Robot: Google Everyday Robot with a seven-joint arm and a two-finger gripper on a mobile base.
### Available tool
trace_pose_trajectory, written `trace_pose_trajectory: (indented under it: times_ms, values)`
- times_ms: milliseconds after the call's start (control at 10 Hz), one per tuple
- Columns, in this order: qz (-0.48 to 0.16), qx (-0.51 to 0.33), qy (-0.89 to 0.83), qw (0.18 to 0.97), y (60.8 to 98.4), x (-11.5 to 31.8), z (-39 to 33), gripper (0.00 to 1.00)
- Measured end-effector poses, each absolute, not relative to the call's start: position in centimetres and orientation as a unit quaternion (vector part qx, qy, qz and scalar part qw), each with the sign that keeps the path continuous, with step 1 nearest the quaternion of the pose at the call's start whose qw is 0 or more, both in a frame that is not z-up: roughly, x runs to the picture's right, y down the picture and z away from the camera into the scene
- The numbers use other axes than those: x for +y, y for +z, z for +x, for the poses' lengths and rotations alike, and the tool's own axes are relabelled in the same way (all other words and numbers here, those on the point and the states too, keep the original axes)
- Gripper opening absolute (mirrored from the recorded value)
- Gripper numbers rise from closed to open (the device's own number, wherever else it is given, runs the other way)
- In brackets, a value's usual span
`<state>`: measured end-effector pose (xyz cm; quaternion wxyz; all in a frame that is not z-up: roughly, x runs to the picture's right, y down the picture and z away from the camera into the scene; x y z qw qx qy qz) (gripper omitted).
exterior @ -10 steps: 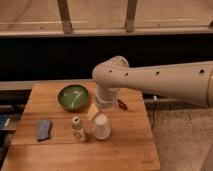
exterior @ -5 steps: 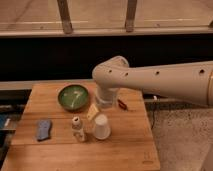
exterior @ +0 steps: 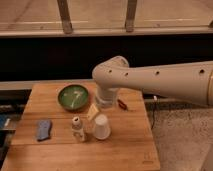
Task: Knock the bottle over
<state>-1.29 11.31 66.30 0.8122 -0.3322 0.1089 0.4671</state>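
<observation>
The bottle is small and clear with a pale cap and a whitish-tan label. It stands upright on the wooden table, left of centre. A white tapered paper cup stands just to its right. My arm reaches in from the right, and its wrist hangs above the table behind the cup. My gripper shows as a pale tip below the wrist, just behind the cup and up-right of the bottle, apart from it.
A green bowl sits at the table's back left. A blue-grey sponge lies at the left. A small red object lies right of the wrist. A dark wall and railing run behind the table.
</observation>
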Motion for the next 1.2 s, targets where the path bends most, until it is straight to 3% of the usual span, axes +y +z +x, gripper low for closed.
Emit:
trace_pose_trajectory:
  times_ms: [700,800,1200]
  values:
    - [-0.332,0.109,0.467,0.813,66.3,11.3,-1.3,0.06]
    - [-0.331,0.11,0.464,0.814,66.2,11.3,-1.3,0.01]
    - [-0.323,0.144,0.431,0.83,63.6,14.0,-2.2,0.0]
